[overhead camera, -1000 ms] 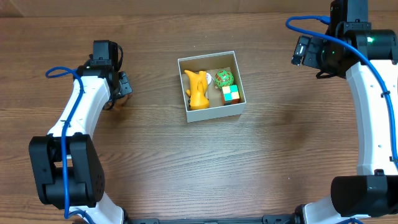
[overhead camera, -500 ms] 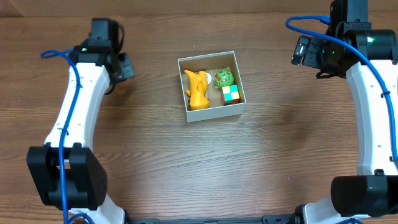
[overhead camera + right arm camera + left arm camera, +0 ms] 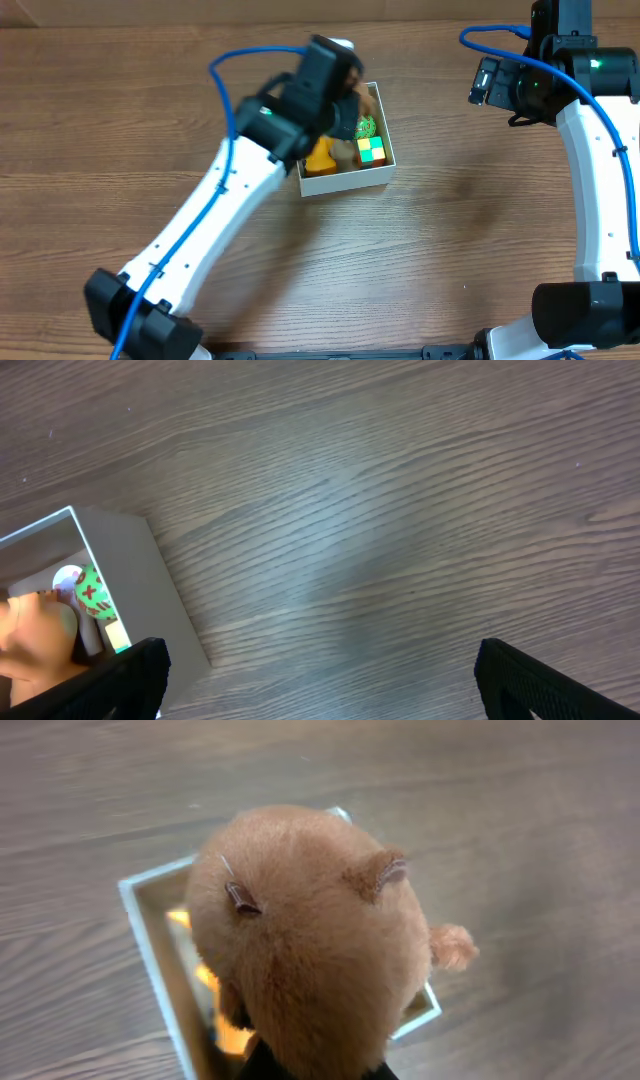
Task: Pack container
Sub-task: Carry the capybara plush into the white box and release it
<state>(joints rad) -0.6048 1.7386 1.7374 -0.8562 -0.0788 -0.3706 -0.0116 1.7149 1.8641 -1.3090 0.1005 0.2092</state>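
The container (image 3: 350, 180), a white-walled square box with a brown inside, sits at the table's centre. It holds a yellow toy (image 3: 320, 158), a green patterned ball (image 3: 366, 127) and a green-and-yellow cube (image 3: 371, 150). My left gripper (image 3: 345, 108) is shut on a brown plush toy (image 3: 310, 950) and holds it above the container's far side. In the left wrist view the plush hides most of the container (image 3: 140, 920). My right gripper (image 3: 320, 690) is open and empty, off to the container's right. The container (image 3: 130, 580) and the ball (image 3: 90, 592) show at the left of its view.
The wooden table (image 3: 450, 260) surrounds the container. The left arm (image 3: 220, 210) stretches diagonally from the front left to the container. The right arm (image 3: 600, 150) stands along the right edge.
My left arm has swung from the far left of the table over to the container, carrying the brown plush toy. The right arm has not moved.
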